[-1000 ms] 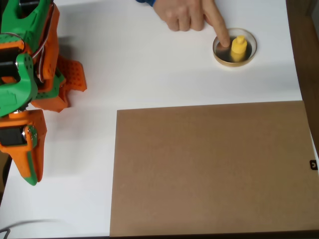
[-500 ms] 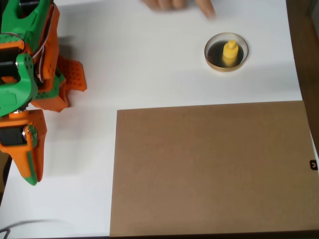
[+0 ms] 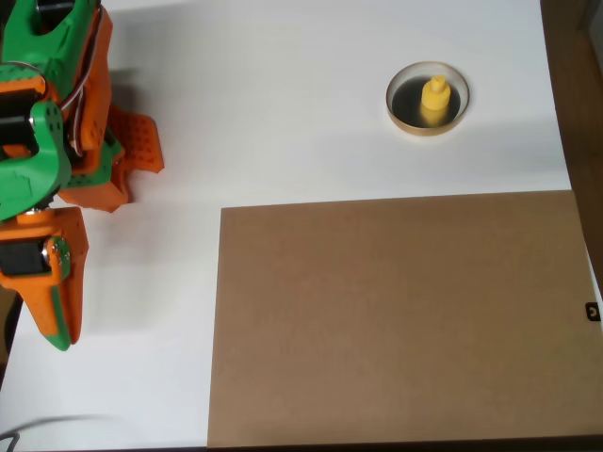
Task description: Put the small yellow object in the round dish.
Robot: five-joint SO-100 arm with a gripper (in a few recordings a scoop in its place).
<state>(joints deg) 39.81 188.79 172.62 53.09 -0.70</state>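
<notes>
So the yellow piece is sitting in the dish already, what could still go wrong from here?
Two risks. The yellow piece stands upright on a narrow base, right of centre in the dish, so a nudge may tip it. And the dish is light-looking and loose on the white table, far from the arm's gripper at the left edge; any long reach could knock or slide it.

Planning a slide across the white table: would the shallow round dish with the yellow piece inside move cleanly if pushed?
The pale-rimmed shallow round dish looks light, so it probably slides easily. The small yellow plastic knobbed piece stands upright inside and may topple if jolted.
</notes>
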